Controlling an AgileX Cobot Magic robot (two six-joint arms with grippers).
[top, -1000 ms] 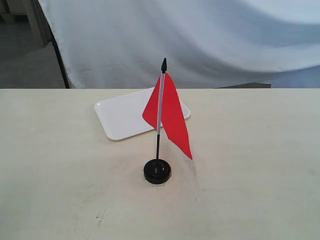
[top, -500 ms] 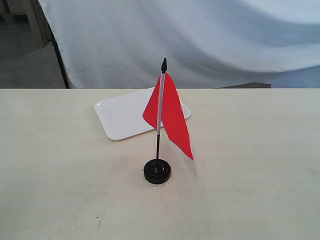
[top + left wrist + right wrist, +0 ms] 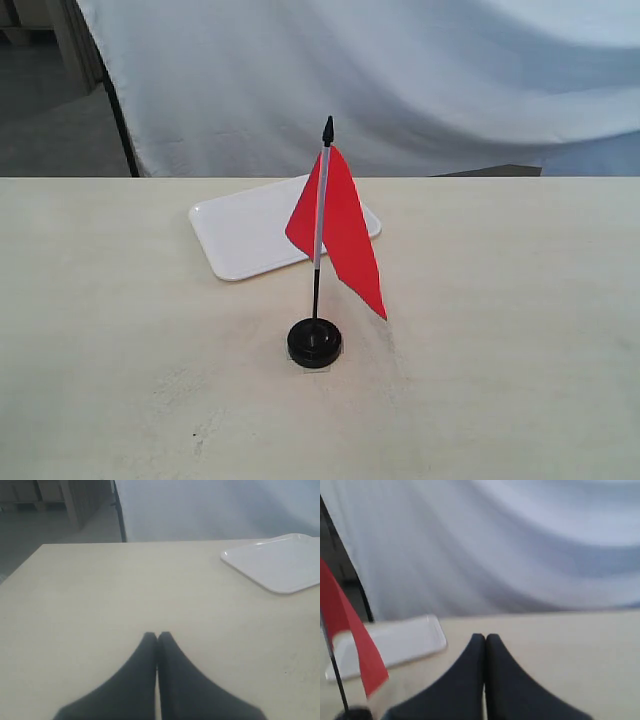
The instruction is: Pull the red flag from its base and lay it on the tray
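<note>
The red flag (image 3: 340, 225) stands upright in the black round base (image 3: 314, 343) near the middle of the table, its pointed black tip on top. Behind it lies the white tray (image 3: 245, 233), with nothing on it. Neither gripper shows in the exterior view. In the left wrist view my left gripper (image 3: 157, 637) is shut and holds nothing, with the tray (image 3: 280, 562) far off. My right gripper (image 3: 485, 638) is shut and holds nothing too; the flag (image 3: 347, 630), the base (image 3: 354, 713) and the tray (image 3: 395, 642) sit well off to its side.
A pale wooden table (image 3: 500, 330) carries everything. A white cloth backdrop (image 3: 400, 80) hangs behind its far edge, with a dark pole (image 3: 118, 110) at the back left.
</note>
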